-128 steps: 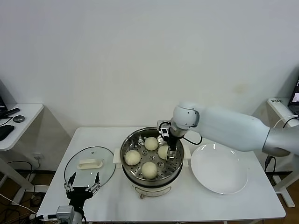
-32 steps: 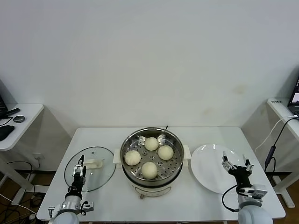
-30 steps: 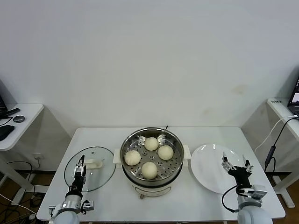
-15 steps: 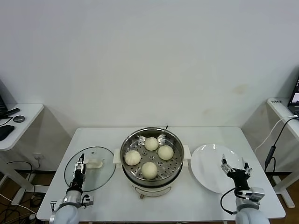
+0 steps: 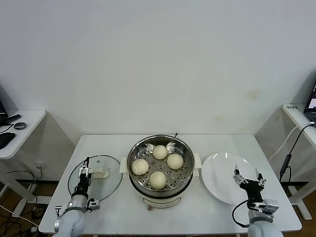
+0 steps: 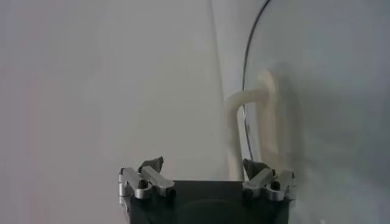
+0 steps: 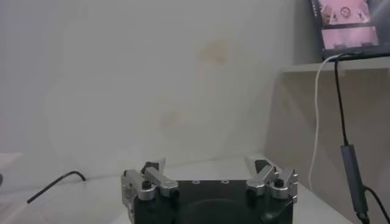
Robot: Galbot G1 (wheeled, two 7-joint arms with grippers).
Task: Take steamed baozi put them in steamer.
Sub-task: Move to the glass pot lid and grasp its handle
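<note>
- Steel steamer [image 5: 160, 168], head view: four baozi [image 5: 157, 179] sit on its tray, where 4.3 s ago the right arm reached in; loading looks finished. One plate [image 5: 224, 170], bare; one glass lid [image 5: 101, 175].
- Left wrist view: left gripper [image 6: 206, 180] wide open, empty, over the lid.
- Right wrist view: right gripper [image 7: 209, 179] wide open, empty, pulled back.

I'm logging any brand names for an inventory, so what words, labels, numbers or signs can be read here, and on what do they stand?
No text can be read in these pictures.
Steamer: no label or brand shows.
Glass lid, white plate: plain, no markings.
Screen at the far right: shows small pink pictures, too small to read.
Small label on the side table: too small to read.
</note>
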